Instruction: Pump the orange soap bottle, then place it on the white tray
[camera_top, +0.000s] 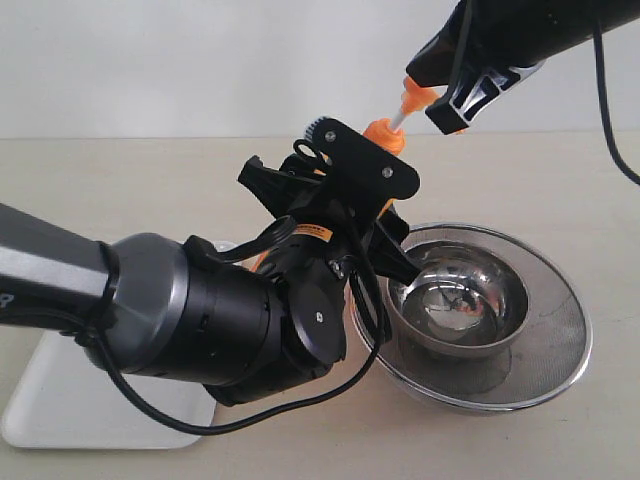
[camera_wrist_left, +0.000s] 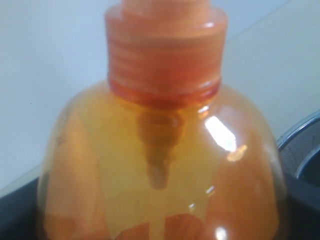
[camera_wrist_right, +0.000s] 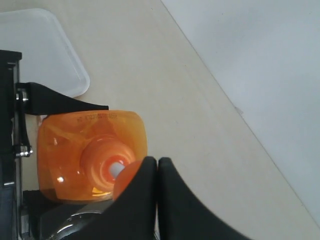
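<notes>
My left gripper (camera_top: 338, 215) is shut on the orange soap bottle (camera_top: 384, 134), holding it tilted above the table beside the bowl. The wrist hides the bottle's body in the exterior view. In the left wrist view the translucent bottle (camera_wrist_left: 160, 165) fills the frame, with its ribbed collar on top. My right gripper (camera_top: 446, 116) is shut, and its fingertips (camera_wrist_right: 150, 167) rest on the orange pump head (camera_top: 418, 98). The white stem (camera_top: 398, 119) still shows below the head. The white tray (camera_top: 60, 400) lies at the near left, partly under the left arm, with one corner (camera_wrist_right: 42, 45) in the right wrist view.
A round steel bowl (camera_top: 515, 305) sits inside a mesh strainer (camera_top: 565, 335) at the right, directly beside the held bottle. A black cable (camera_top: 612, 110) hangs from the right arm. A pale wall rises behind the beige table.
</notes>
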